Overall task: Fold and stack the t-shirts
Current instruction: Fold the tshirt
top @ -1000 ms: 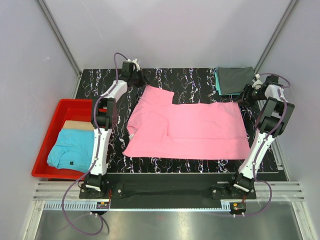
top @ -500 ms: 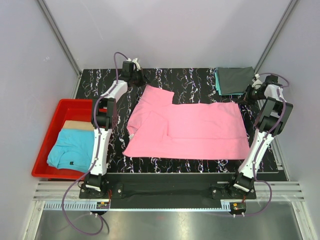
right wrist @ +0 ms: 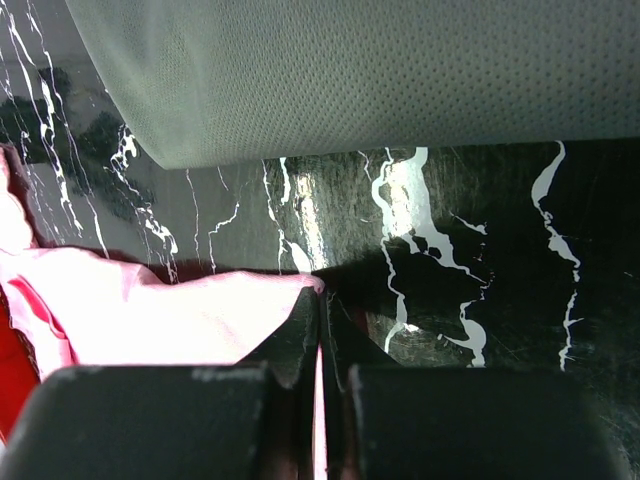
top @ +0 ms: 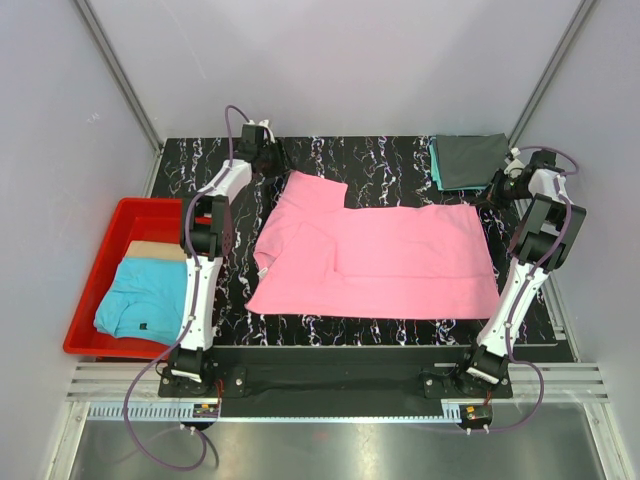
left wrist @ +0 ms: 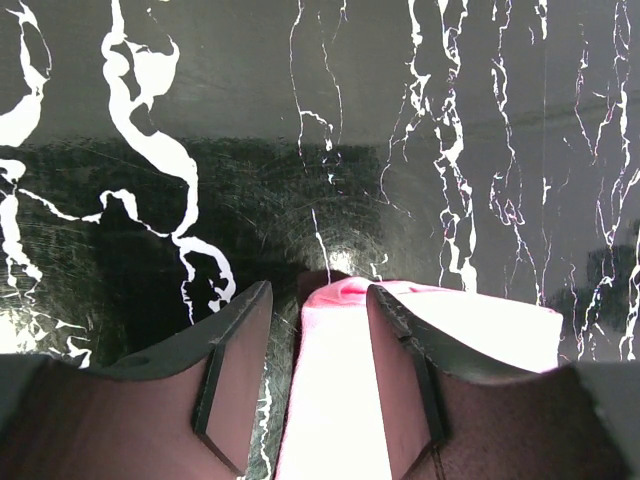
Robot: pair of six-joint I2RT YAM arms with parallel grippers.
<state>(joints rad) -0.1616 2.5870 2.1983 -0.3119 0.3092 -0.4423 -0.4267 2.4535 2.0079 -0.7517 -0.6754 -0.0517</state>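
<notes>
A bright pink t-shirt lies spread flat across the middle of the black marbled table. My left gripper stands open at its far left corner. In the left wrist view that pink corner rests on the table between the spread fingers of this gripper. My right gripper is at the shirt's far right corner. In the right wrist view this gripper is shut on the pink edge, with a sliver of cloth between the jaws. A folded dark grey t-shirt sits on a teal one at the far right.
A red bin stands off the table's left side, holding a light blue t-shirt and a tan cloth. The grey stack's edge lies just beyond my right gripper. Grey walls close in the table.
My left gripper has opened and let go of the pink corner, which now lies on the table. My right gripper has closed on the far right corner. The shirt has barely shifted.
</notes>
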